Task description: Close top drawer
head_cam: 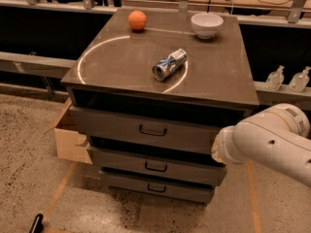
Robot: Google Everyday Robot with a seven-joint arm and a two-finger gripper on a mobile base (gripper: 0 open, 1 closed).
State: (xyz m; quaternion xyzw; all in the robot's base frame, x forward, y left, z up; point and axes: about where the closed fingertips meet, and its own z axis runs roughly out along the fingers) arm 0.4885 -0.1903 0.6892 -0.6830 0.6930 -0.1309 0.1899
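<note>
The top drawer (121, 125) is the uppermost of three dark-grey drawers in the cabinet. It stands pulled out a little, with a dark gap above its front panel and a small black loop handle (152, 130) at the centre. My white arm (272, 140) comes in from the right. Its gripper (217, 148) is at the right end of the top drawer's front panel, at or very near it, and is mostly hidden behind the wrist.
On the cabinet top (112, 67) lie an orange (137, 20), a white bowl (207, 24) and a tipped can (169, 64). Two lower drawers (155, 166) also stand slightly out. A cardboard box (68, 140) sits at the cabinet's left. Two bottles (274, 77) stand on a shelf at the right.
</note>
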